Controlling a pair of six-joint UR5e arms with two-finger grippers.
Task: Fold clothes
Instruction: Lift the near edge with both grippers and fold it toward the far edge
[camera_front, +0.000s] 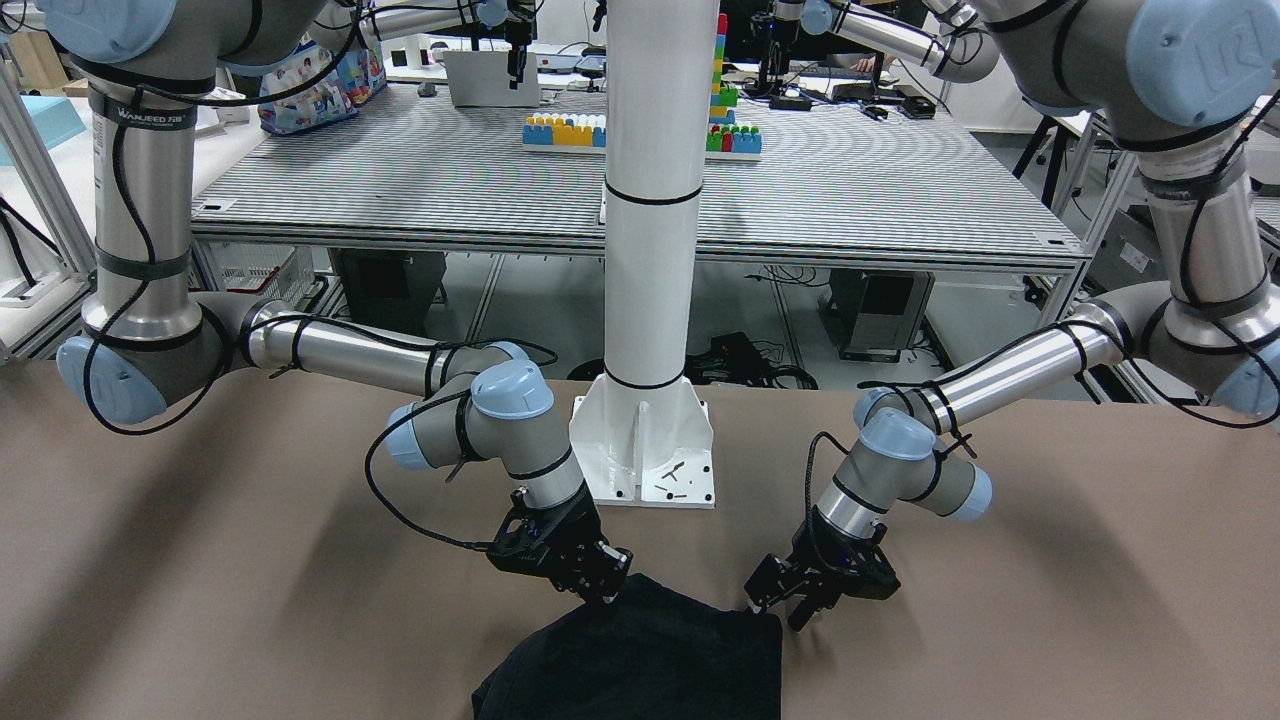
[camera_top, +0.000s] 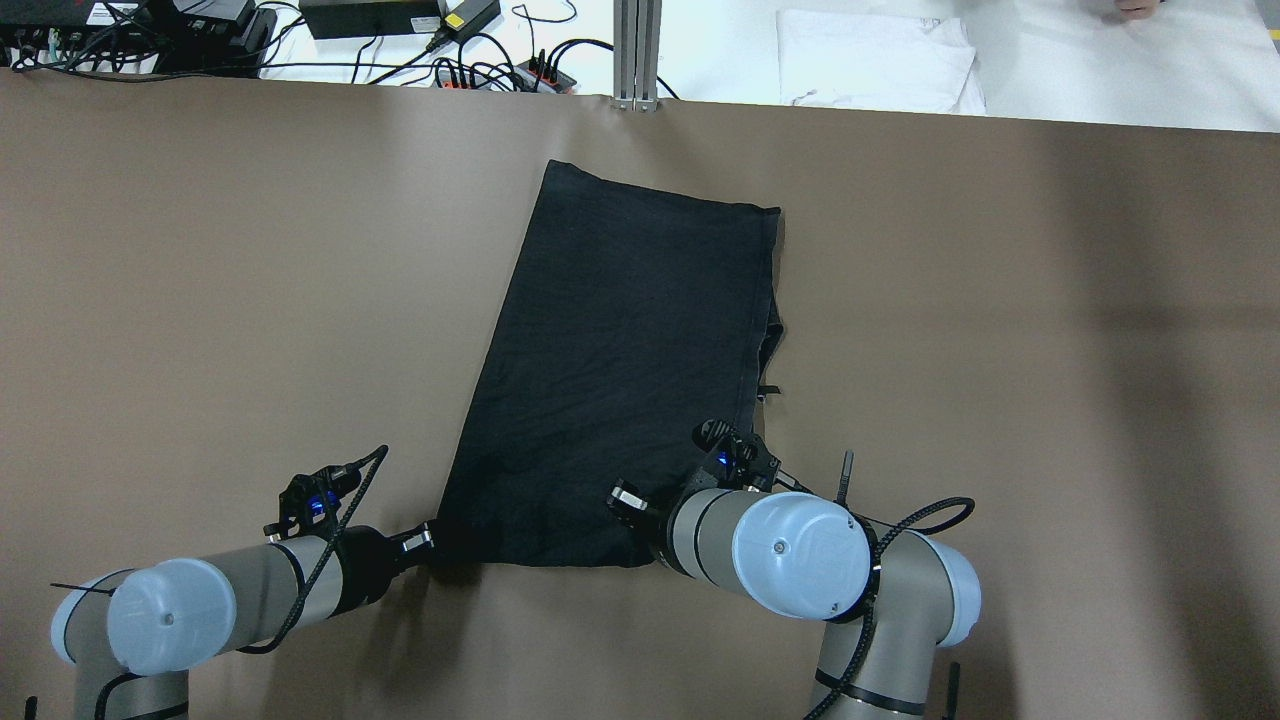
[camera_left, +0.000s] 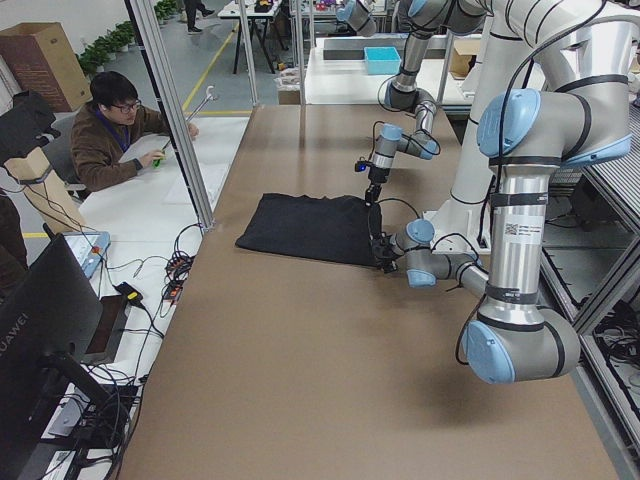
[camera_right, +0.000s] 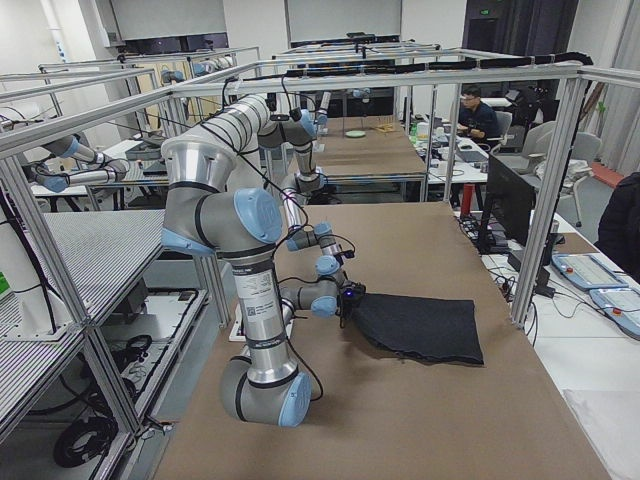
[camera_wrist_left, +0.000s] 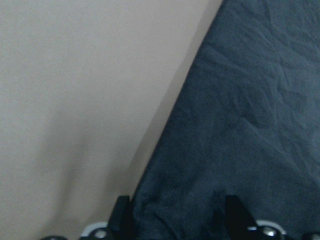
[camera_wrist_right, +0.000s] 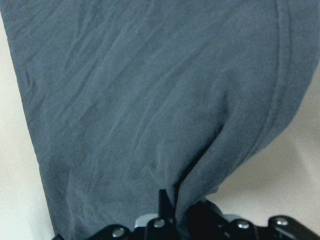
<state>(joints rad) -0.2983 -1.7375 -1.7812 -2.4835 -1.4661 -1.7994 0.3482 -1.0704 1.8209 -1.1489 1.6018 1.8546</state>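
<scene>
Overhead, left to right:

- left gripper (camera_top: 428, 540): down at counter (camera_top: 200, 300) level, at the near-left corner of the black garment (camera_top: 620, 370). In the left wrist view the 2 fingers (camera_wrist_left: 122, 216) stand wide apart with the corner of the fabric lying between them, not pinched. It is spread and holds nothing.
- garment: 1 piece, lying flat mid-counter, with its long axis running away from the robot and skewed. The far edge is near the far side of the counter, and the near edge lies between the 2 wrists. The surface has light wrinkles. The right edge has a hem, with a second layer peeking out beneath it.
- right gripper (camera_wrist_right: 177, 207): at the near-right corner. The fingers are closed together with a ridge of fabric bunched up between them, so it is clamped on the garment. In the front view it (camera_front: 603, 588) sits on the cloth's corner, just in front of the white post (camera_front: 650, 250).

Containers:
- cardboard box (camera_left: 40, 60): on the floor well off the counter. Its contents can't be seen.
- blue bin (camera_left: 382, 60): on a far table. Its contents can't be seen.

Other:
- white cloth (camera_top: 870, 60): folded, on the white table beyond the counter.
- person (camera_left: 115, 130): seated at that table.
</scene>
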